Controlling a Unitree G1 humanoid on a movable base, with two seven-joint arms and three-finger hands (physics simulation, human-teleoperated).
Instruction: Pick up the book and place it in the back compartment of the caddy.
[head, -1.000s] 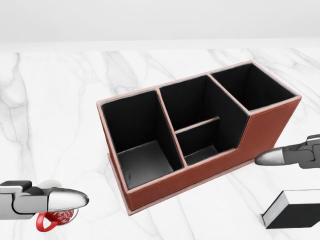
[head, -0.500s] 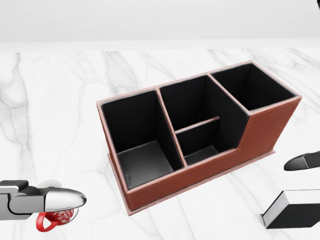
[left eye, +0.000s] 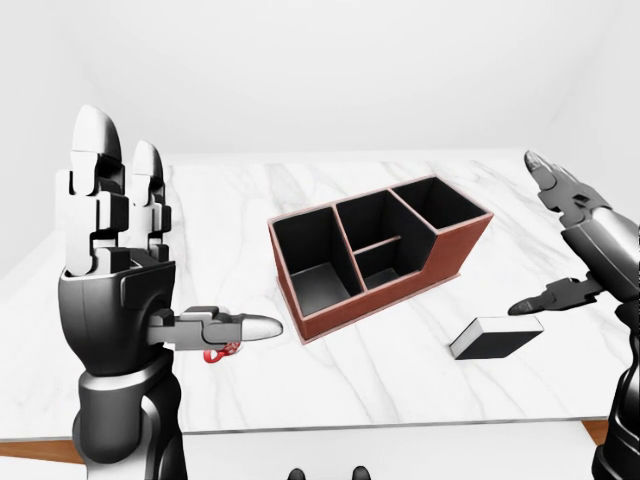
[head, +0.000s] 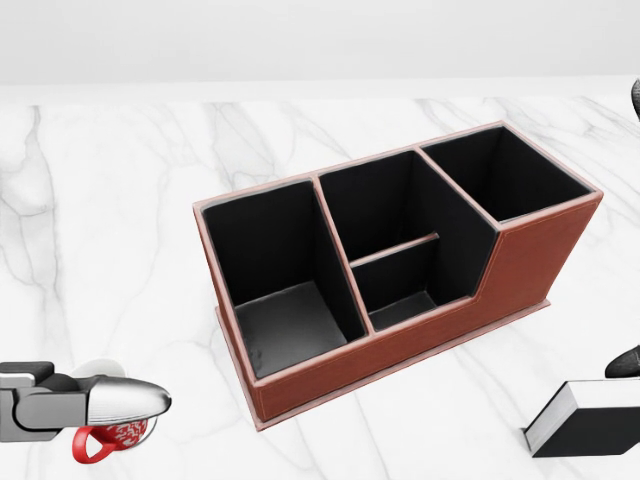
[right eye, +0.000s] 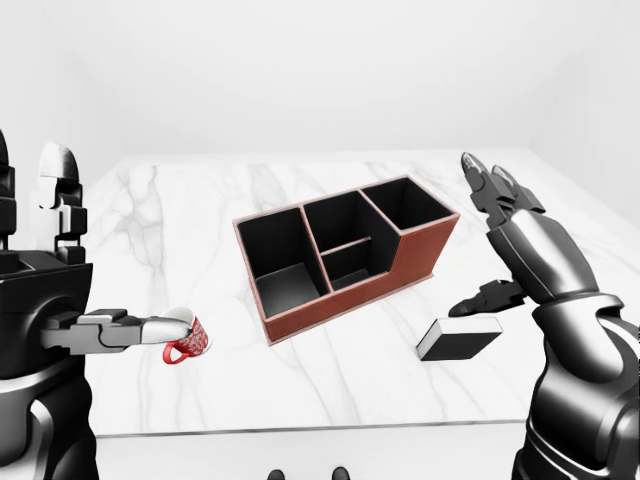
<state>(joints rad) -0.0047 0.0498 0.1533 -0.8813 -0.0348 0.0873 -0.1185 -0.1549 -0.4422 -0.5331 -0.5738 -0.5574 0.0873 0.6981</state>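
My right hand is up above the table with its fingers close together, holding nothing. Its thumb points down toward the book, just above it, but I cannot tell if it touches. The book is black with white page edges, and it stands on its edge on the white marble table, near the right end of the caddy. The caddy is a brown box with black insides and four open spaces, all empty. My left hand is up too, on the left of the picture, with two fingers straight up and the thumb pointing sideways. It holds nothing. A small red and white cup sits on the table just past that thumb.
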